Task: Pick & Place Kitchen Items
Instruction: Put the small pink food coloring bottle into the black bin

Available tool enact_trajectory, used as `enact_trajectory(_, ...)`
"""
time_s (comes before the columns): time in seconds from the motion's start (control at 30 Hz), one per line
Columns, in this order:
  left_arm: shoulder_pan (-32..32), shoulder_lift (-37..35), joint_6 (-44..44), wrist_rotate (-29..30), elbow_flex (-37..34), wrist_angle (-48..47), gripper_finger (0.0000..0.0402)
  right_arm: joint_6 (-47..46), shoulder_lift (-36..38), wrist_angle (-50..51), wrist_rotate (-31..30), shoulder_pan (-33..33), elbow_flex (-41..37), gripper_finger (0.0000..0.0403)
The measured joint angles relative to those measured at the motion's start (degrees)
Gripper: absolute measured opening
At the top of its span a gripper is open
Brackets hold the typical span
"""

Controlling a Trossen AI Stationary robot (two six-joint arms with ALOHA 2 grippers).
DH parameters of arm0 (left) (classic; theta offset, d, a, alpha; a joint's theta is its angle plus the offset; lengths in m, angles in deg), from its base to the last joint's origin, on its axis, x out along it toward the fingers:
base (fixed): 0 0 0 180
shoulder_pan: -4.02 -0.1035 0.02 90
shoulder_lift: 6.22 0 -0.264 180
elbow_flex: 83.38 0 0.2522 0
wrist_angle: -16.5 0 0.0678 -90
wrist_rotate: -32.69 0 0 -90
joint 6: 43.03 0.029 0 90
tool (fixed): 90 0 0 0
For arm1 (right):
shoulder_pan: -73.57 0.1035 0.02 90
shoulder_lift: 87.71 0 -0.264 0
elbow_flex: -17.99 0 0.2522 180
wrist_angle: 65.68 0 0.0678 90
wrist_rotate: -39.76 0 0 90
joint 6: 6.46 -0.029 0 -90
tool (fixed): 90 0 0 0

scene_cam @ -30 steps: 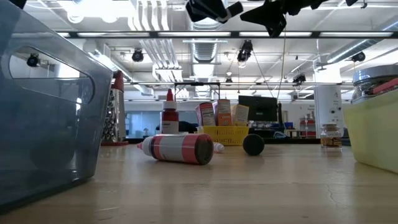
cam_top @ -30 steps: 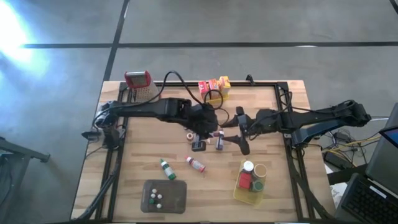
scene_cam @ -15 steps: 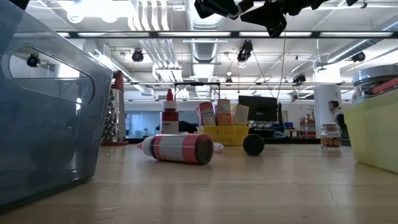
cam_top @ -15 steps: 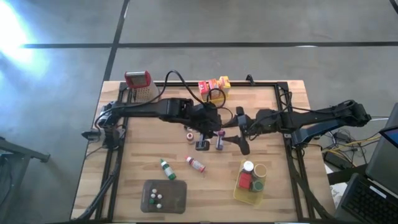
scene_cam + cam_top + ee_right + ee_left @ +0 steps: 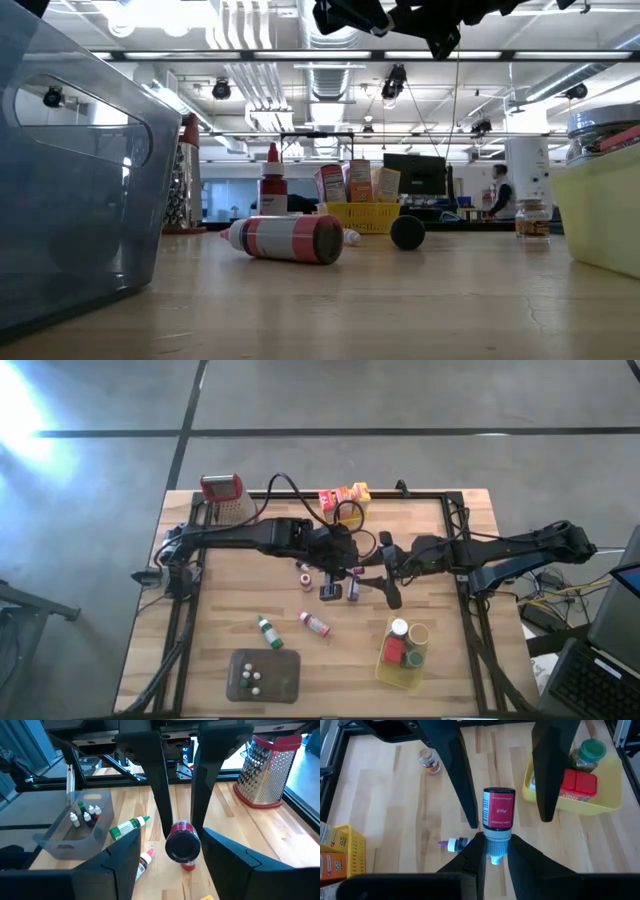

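A small bottle with a pink label (image 5: 498,810) is up in the air between my two grippers; the right wrist view shows its base end-on (image 5: 182,845). My left gripper (image 5: 496,851) (image 5: 335,582), over the table's middle, is shut on it. My right gripper (image 5: 170,834) (image 5: 372,575) is open. Its long fingers (image 5: 460,785) stand on either side of the bottle's body without touching it. In the low view both grippers (image 5: 345,14) (image 5: 440,25) hang high above the table, and the bottle is out of that picture. My left gripper pinches the pink-labelled bottle at its neck, just under the pale cap (image 5: 496,845), between its two fingers. The body sticks out past the fingertips along their line, base toward my right gripper. The bottle is lifted clear of the table.
On the table lie a red-and-white bottle (image 5: 314,623) (image 5: 287,238), a green bottle (image 5: 266,630), a purple-capped bottle (image 5: 452,843) and a small jar (image 5: 427,760). A grey tray (image 5: 285,678) and a yellow bin (image 5: 385,668) stand near; a yellow basket of boxes (image 5: 345,500) and a grater (image 5: 222,495) stand far.
My left gripper, shut on the bottle, has moved a little toward the table's right, closer to my right gripper, staying high above the table. My right gripper has stayed open and kept its place.
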Motion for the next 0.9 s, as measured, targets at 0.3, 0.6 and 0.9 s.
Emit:
enact_trajectory(0.3, 0.0, 0.0, -0.1, 0.0, 0.0, 0.0, 0.0068, 0.8, 0.0, 0.1, 0.0, 0.0, 0.0, 0.0156)
enact_trajectory(0.6, 0.0, 0.0, -0.2, -0.2, 0.0, 0.0, 0.0068, 1.1, 0.0, 0.1, -0.2, -0.1, 0.0, 0.0098)
enact_trajectory(0.9, 0.0, 0.0, -0.2, -0.2, -0.1, -0.1, 0.0068, 1.5, 0.0, 0.1, -0.2, -0.1, 0.0, 0.0086)
